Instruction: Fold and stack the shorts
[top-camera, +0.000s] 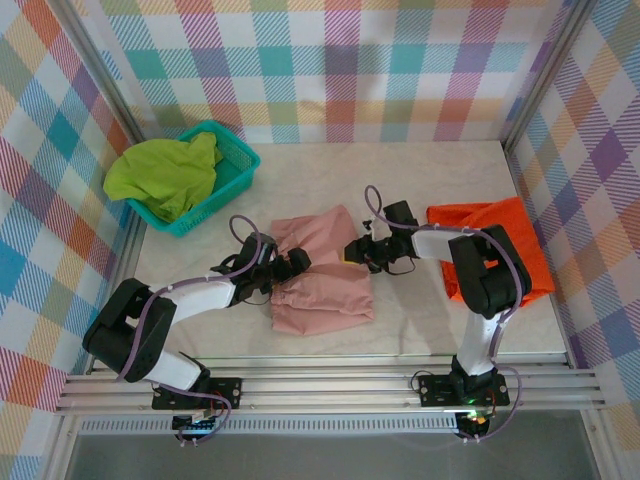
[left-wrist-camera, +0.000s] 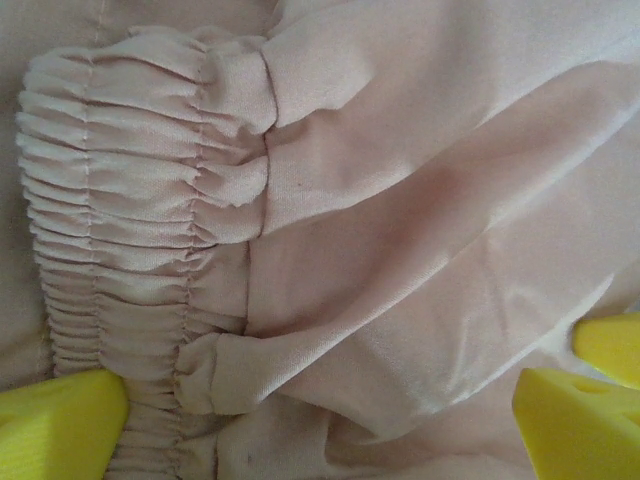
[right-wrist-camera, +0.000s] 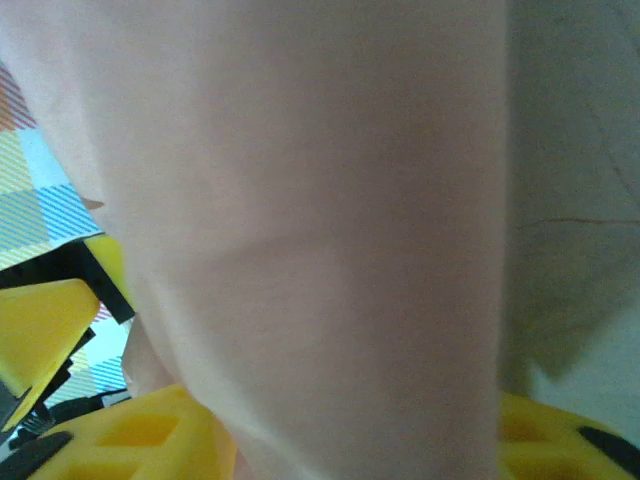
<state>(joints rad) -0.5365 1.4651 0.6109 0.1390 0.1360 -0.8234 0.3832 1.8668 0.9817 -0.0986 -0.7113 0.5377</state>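
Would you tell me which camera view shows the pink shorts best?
Top external: the pink shorts lie mid-table, nearly their whole outline visible. Left wrist gives a close-up of the gathered waistband; right wrist, a blurred pink fold.

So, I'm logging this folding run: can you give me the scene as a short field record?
dusty pink fabric shorts: centre of table, between both grippers
left gripper: open, above their gathered waistband
right gripper: at their right edge, fabric across its fingers; closure unclear
bright orange fabric shorts: right side of table
lime green fabric shorts: crumpled in teal plastic mesh basket, back left
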